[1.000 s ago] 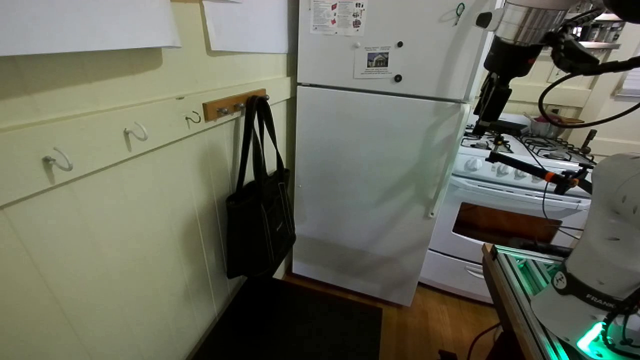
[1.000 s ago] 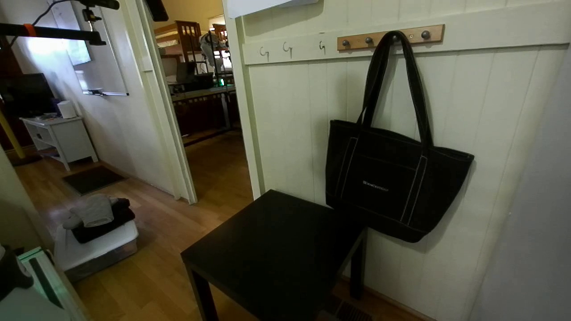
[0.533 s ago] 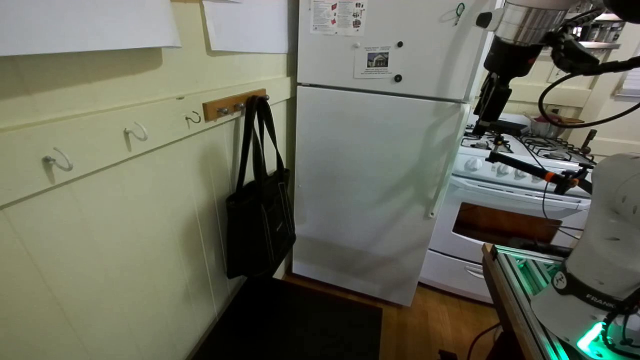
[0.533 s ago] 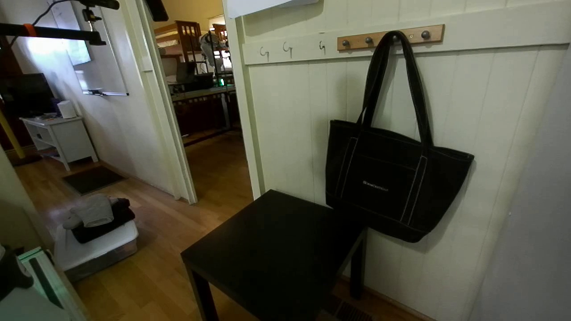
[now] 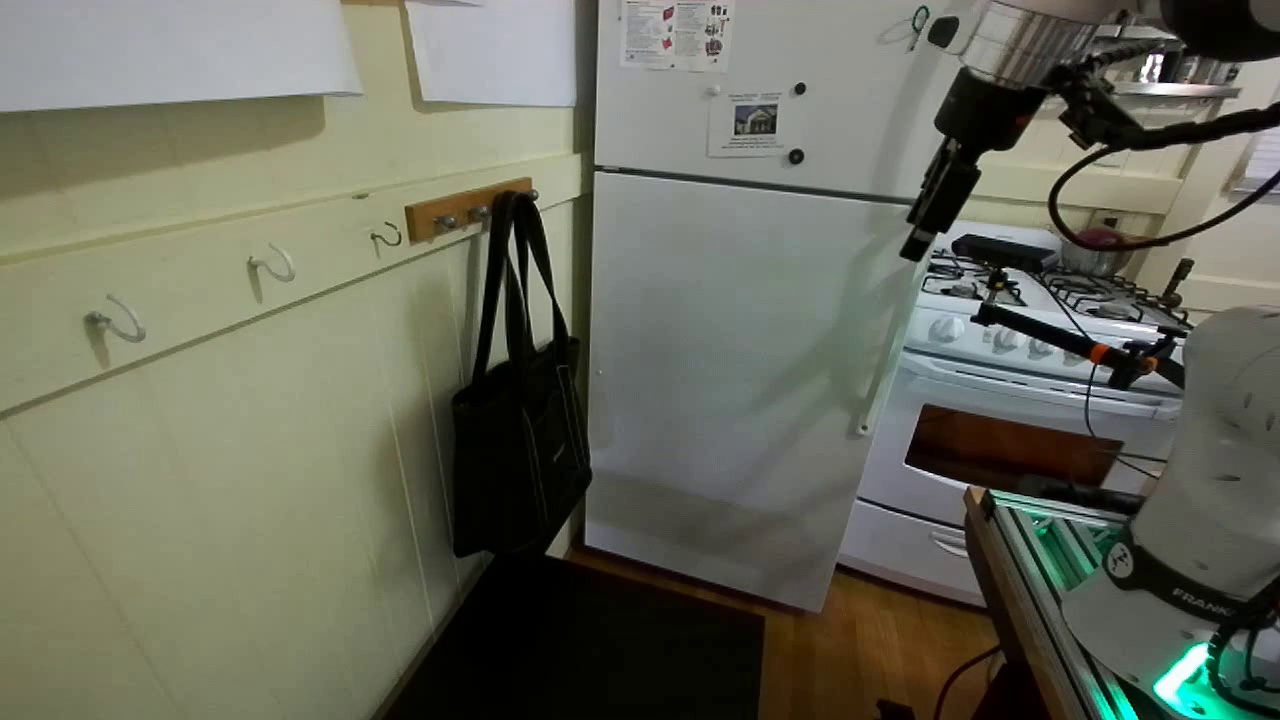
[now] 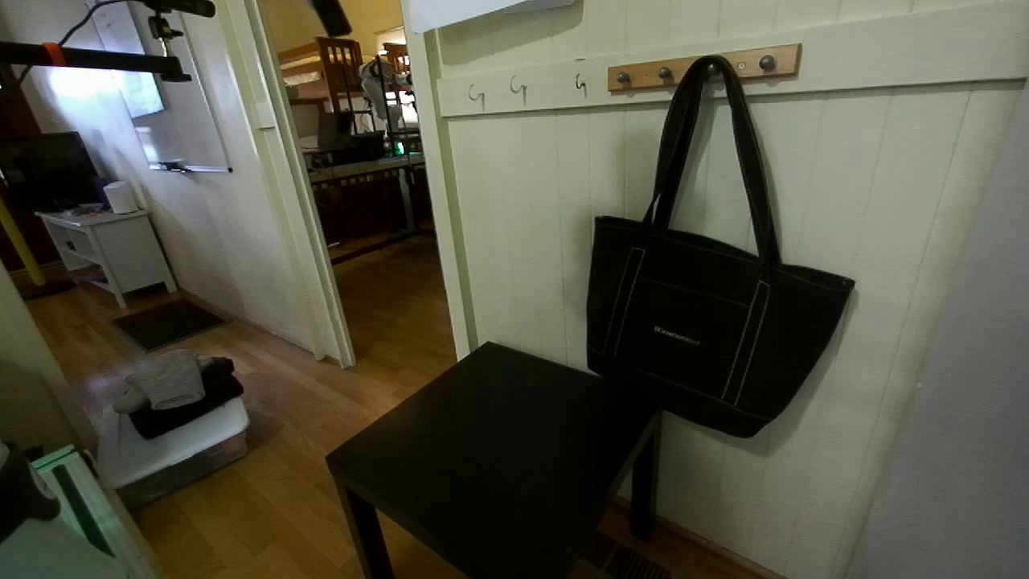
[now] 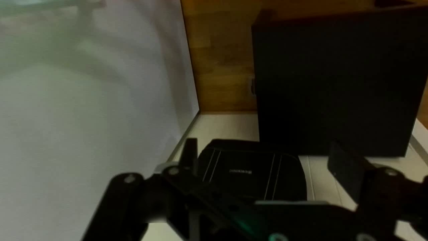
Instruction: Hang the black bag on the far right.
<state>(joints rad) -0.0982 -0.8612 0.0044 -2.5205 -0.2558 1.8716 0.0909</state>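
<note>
Wrist view: hand spread wide, apart from black bag; floor between edges of fridge and table.

Camera coverage
The wall is covered by both exterior views: obliquely at 9 o'clock, and more squarely beyond the table. The wrist view is aimed down, floor at 12 o'clock, black bag at 5.
</note>
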